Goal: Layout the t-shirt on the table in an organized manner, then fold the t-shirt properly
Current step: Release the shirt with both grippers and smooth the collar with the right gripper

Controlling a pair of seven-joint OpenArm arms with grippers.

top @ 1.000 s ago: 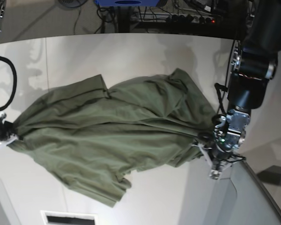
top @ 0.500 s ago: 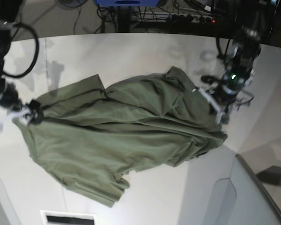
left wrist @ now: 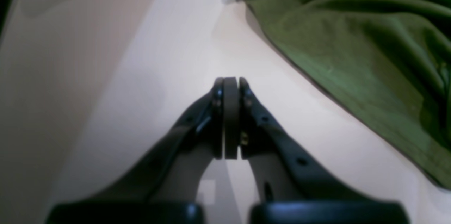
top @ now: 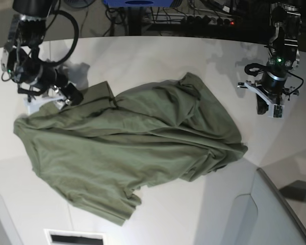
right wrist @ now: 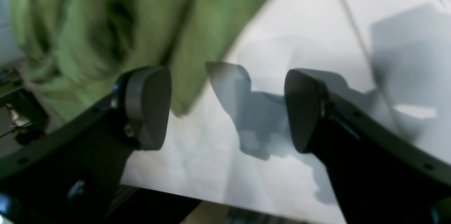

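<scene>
Lying crumpled, t-shirt (top: 127, 148) stretched left-right

We are seeing a grey-white angled panel (top: 275, 214) lying at lower right | a white vent plate (top: 74, 238) sitting at bottom edge | dark cables (top: 194, 18) and a blue object (top: 137, 3) lying behind.

A white table (top: 158, 56) with a curved far edge and thin seam lines carries a single olive-green t-shirt (top: 127, 148), spread loosely and heavily wrinkled across its middle. One sleeve points toward the near edge, and folds bunch at the shirt's right side. A grey-white angled panel (top: 265, 214) sits at the near right corner.
</scene>
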